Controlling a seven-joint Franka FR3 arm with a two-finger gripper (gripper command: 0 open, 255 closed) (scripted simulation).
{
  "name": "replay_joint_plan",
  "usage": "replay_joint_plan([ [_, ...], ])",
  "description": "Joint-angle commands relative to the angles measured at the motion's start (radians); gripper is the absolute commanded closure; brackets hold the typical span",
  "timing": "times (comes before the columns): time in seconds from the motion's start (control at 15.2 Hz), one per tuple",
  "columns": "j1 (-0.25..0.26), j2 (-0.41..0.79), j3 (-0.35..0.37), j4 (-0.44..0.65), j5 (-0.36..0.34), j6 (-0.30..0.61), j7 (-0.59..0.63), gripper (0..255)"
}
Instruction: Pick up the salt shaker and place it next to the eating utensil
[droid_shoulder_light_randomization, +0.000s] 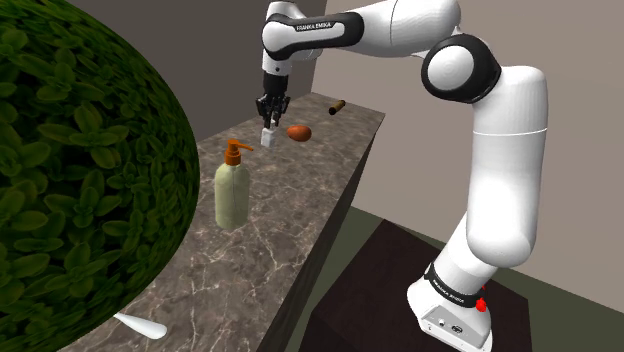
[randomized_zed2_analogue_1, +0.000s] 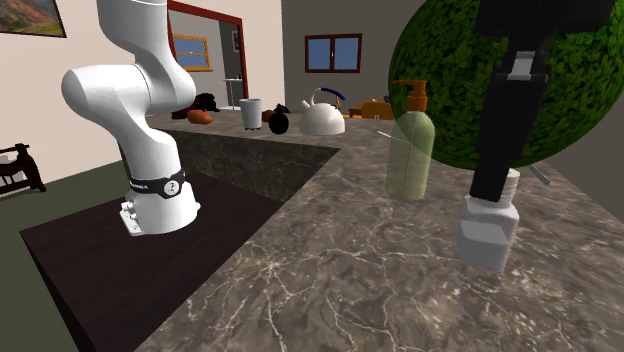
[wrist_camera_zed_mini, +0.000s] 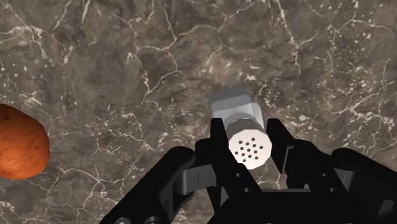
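A white salt shaker (droid_shoulder_light_randomization: 269, 138) with a perforated round cap (wrist_camera_zed_mini: 249, 147) is clasped at its top by my black gripper (droid_shoulder_light_randomization: 271, 115), which is shut on it. The shaker (randomized_zed2_analogue_1: 488, 232) stands upright, its base at or just over the dark marble counter (droid_shoulder_light_randomization: 300, 220); I cannot tell if they touch. One finger (wrist_camera_zed_mini: 218, 137) presses each side of the cap. A white spoon-like utensil (droid_shoulder_light_randomization: 140, 326) lies at the counter's near end in the shoulder view, in front of the soap bottle and under the plant's leaves.
A pale green soap bottle (droid_shoulder_light_randomization: 230, 190) with an orange pump stands between shaker and utensil. An orange-brown potato-like lump (droid_shoulder_light_randomization: 299, 132) lies close beside the shaker. A large leafy bush (droid_shoulder_light_randomization: 70, 170) overhangs the counter's near end. A small brown stick (droid_shoulder_light_randomization: 338, 106) sits at the far end.
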Motion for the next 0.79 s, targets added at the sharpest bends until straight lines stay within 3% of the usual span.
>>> replay_joint_plan([
  [0.0, 0.0, -0.001, 0.0, 0.027, 0.0, -0.029, 0.0, 255],
  [0.73, 0.0, 0.009, 0.0, 0.191, 0.0, -0.182, 0.002, 255],
])
